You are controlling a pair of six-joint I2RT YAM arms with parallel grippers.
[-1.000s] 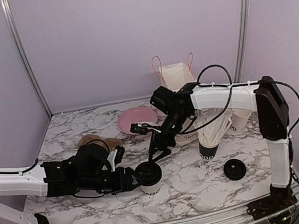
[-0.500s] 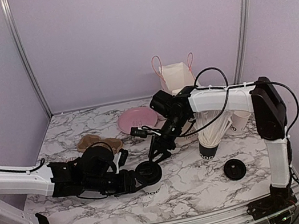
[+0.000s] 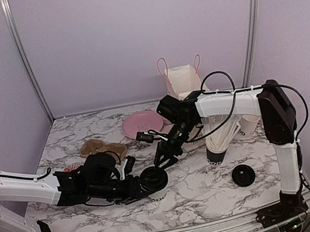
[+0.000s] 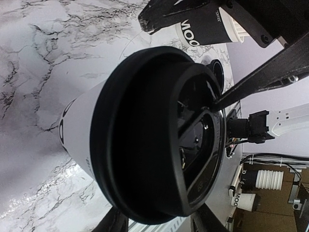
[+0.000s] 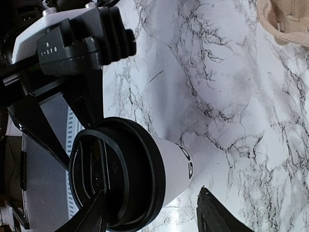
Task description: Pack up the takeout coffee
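"Since a moment before, the left arm (image 3: 17,188) had reached farther across the marble table (image 3: 206,200), and the coffee cup (image 3: 160,194) had tipped a little. What was the left gripper (image 3: 138,183) doing?"

"Its two dark fingers sat on both sides of the cup, up by the lid (image 3: 153,178). It was still closing on the cup, not yet tight."

"Where was the cup?"

"Near the front edge of the table, about in the middle, just below the right gripper (image 3: 163,157)."

"And that one?"

"Its thin black fingers were spread wide above the cup. They held nothing."

"What did the cup look like?"

"It was round, smooth white paper with dark letters on its side. The lid was shiny black plastic, round, with a raised rim."

"What else was there?"

"A loose black lid (image 3: 243,175) lay flat on the right. A black cup of white straws (image 3: 216,141) stood behind it. Farther back were a flat pink plate (image 3: 142,122), a bumpy brown cardboard tray (image 3: 103,147), and a cream paper bag (image 3: 183,79) with thin pink loop handles by the wall."
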